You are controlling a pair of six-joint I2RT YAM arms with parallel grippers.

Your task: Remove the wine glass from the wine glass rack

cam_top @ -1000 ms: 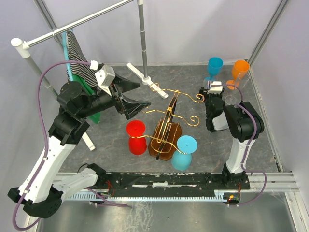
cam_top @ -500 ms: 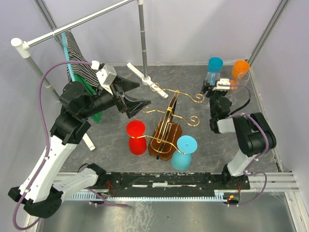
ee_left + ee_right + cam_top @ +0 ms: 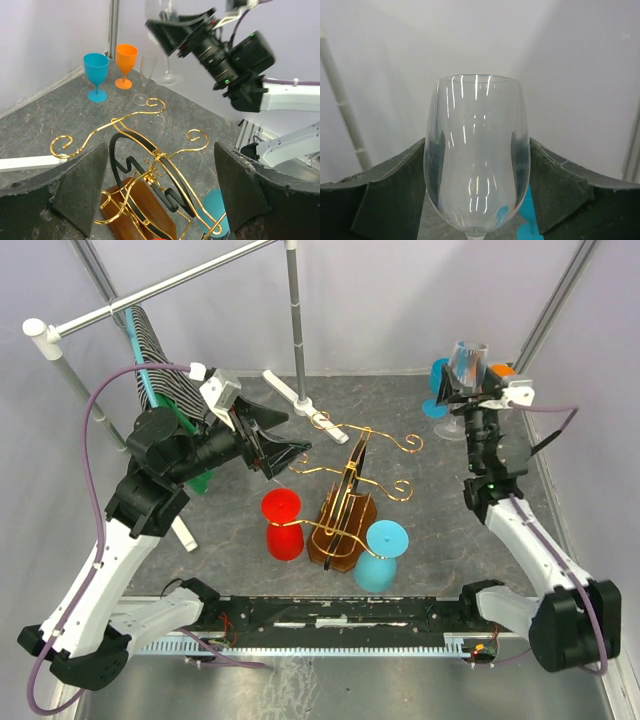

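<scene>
1. Your right gripper (image 3: 468,382) is at the far right of the table (image 3: 390,400), raised and level. It is clasping a clear wine glass (image 3: 476,150) by the bowl.
2. In the right wrist view the glass is upright and its two dark fingers (image 3: 385,195) press against the bowl from either side.
3. The glass's foot hangs high, near the table's far right corner. It is well clear of the surface.
4. That glass is well apart from the wine glass rack (image 3: 345,505), a gold wire stand with curled arms on a brown wooden base at the table's centre.
5. Near the held glass stand a blue goblet (image 3: 96,67), an orange goblet (image 3: 125,55) and a slim clear flute (image 3: 147,67), all upright on the table.
6. Your left gripper (image 3: 282,438) hovers above the rack's far left side with its jaws spread wide and nothing between them.
7. A red glass (image 3: 283,525) and a light blue glass (image 3: 383,558) appear to hang upside down from the rack's lower arms.
8. Judged from this, the clear glass has just been picked up from the table, not taken off the rack. What is left is hanging it on the rack and letting go.
9. The two coloured glasses on the rack are untouched, should the task cover them too.
</scene>
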